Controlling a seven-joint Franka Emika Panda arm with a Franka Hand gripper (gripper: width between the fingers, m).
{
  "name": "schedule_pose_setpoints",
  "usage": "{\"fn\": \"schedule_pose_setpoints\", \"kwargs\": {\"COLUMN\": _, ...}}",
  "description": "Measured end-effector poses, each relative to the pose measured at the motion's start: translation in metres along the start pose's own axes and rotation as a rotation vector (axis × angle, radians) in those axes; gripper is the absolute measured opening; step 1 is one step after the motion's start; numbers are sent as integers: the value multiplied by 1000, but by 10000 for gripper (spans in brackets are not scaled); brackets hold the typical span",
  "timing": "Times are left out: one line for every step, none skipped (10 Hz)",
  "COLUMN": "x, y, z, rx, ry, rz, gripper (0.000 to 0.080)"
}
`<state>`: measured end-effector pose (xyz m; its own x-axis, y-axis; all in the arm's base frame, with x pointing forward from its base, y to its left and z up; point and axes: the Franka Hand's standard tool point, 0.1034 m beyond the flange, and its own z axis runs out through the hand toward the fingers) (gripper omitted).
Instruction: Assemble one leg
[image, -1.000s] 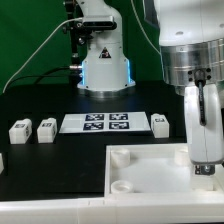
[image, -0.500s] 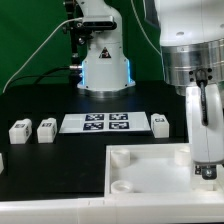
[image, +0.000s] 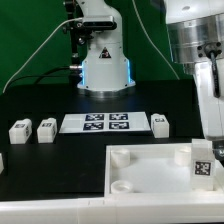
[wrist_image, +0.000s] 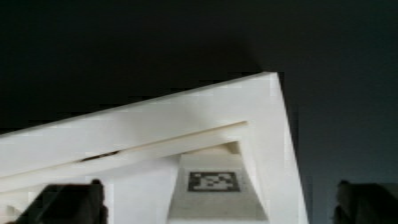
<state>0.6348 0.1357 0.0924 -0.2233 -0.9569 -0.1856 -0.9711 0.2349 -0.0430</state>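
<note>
Exterior view: my arm sits high at the exterior view's right, mostly cropped, and my gripper is only partly in frame. 1 leg stands upright at the near right corner of the big white panel, tag facing the camera, seemingly seated in the corner socket there. The gripper is above the leg, not clearly touching it. Can't tell from here whether my fingers are wide or narrow. 4 more legs lie on the black table: 2 close together at the exterior view's left, 1 just right of the marker board, 1 cut off at the far left edge. A 2nd socket boss shows at the panel's far left corner, a 3rd nearer the camera.

Wrist view: looking down on the panel corner, with the leg and its tag below me. My 2 fingertips show as dark blurs on either side of the leg, spread apart, gripping nothing.
</note>
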Motion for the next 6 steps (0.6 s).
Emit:
{"fn": "schedule_pose_setpoints", "kwargs": {"x": 0, "y": 0, "z": 0, "rx": -1, "ry": 0, "rz": 0, "gripper": 649}}
{"fn": "schedule_pose_setpoints", "kwargs": {"x": 0, "y": 1, "z": 1, "rx": -1, "ry": 1, "rz": -1, "gripper": 649}}
{"fn": "schedule_pose_setpoints", "kwargs": {"x": 0, "y": 1, "z": 1, "rx": -2, "ry": 1, "rz": -1, "gripper": 649}}
{"fn": "schedule_pose_setpoints", "kwargs": {"x": 0, "y": 1, "z": 1, "rx": -2, "ry": 1, "rz": -1, "gripper": 649}}
{"fn": "schedule_pose_setpoints", "kwargs": {"x": 0, "y": 1, "z": 2, "rx": -2, "ry": 1, "rz": -1, "gripper": 649}}
{"fn": "schedule_pose_setpoints", "kwargs": {"x": 0, "y": 1, "z": 2, "rx": -3, "ry": 1, "rz": -1, "gripper": 649}}
